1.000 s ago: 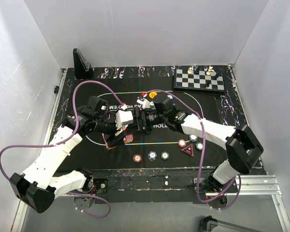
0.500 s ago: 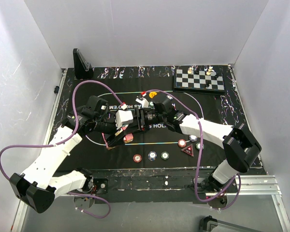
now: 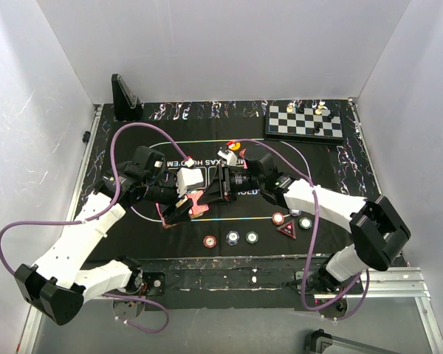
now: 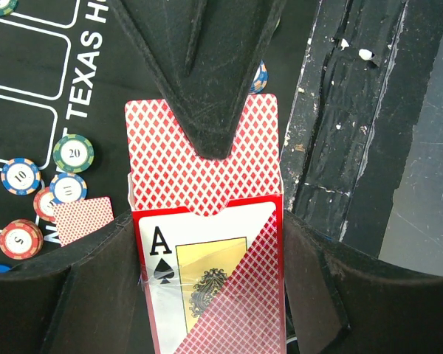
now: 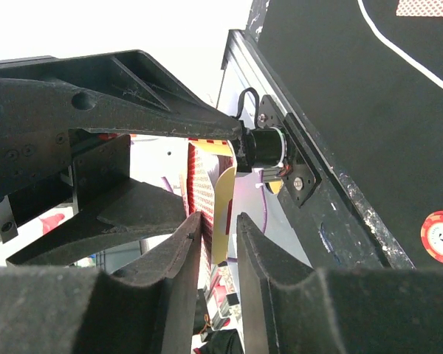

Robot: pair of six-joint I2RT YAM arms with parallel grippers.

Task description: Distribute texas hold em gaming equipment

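A: Above the middle of the mat (image 3: 144,240), what are the left jaws doing?
B: Clamped on the card box (image 4: 207,295), holding it off the mat with its open end toward the right jaws, so a card can be drawn out.
A: And the right jaws?
B: They straddle the edge of the red-backed card (image 4: 199,169) poking from the box, gap very narrow; whether they pinch it, I can't tell.
A: The rest of the gear?
B: Chips (image 3: 231,237) and a red triangle (image 3: 286,229) sit near the mat's front edge; one loose card (image 4: 83,220) lies face down on the mat by some chips.
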